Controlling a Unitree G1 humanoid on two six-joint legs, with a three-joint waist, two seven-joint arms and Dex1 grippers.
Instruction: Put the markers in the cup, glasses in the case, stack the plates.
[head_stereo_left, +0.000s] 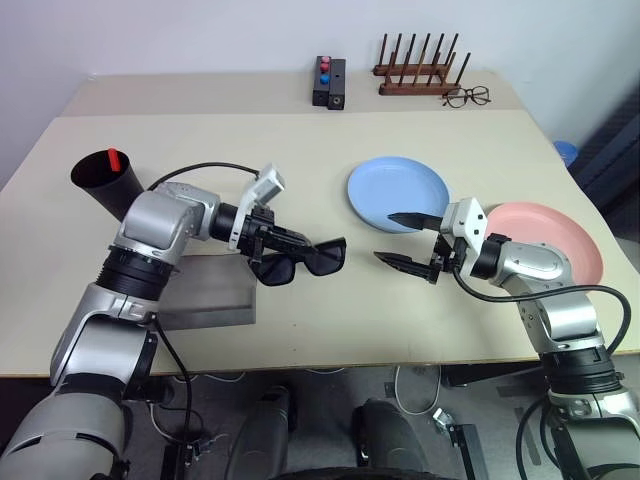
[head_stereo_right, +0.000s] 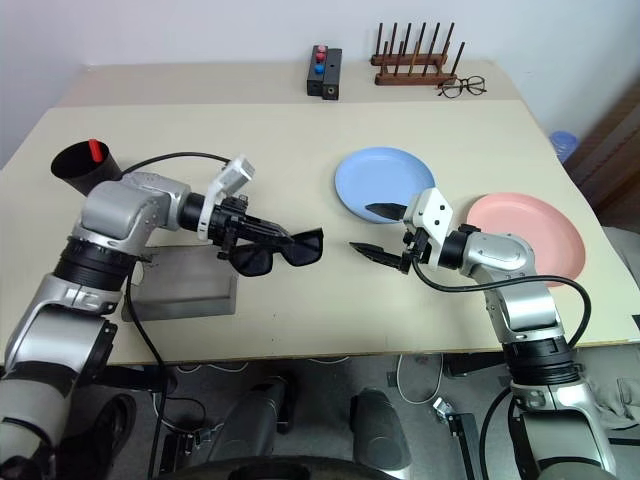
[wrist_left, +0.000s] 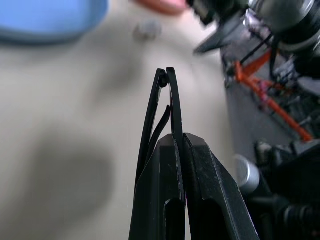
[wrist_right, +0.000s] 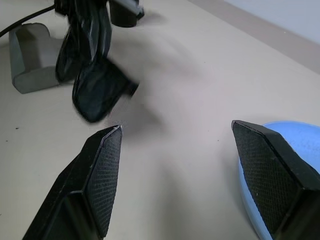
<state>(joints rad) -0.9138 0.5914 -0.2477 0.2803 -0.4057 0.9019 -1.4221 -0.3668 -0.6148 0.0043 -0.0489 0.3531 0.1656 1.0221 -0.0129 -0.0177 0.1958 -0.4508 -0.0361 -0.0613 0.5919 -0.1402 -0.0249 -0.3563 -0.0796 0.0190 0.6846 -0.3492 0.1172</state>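
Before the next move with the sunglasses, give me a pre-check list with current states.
1. Left gripper shut on the sunglasses: ok, held off the table.
2. Right gripper open, holding nothing: ok, its fingers stand apart just beyond the sunglasses.
3. Grey case within reach: ok, it lies on the table under the left arm. Whether its flap is open: cannot tell.
4. Sunglasses folded for the case: cannot tell; the left wrist view shows thin frame parts close together.
5. Plates stacked: not ok, the blue plate and the pink plate lie side by side.
6. Markers in the black cup: a red cap shows inside; the second marker, cannot tell.
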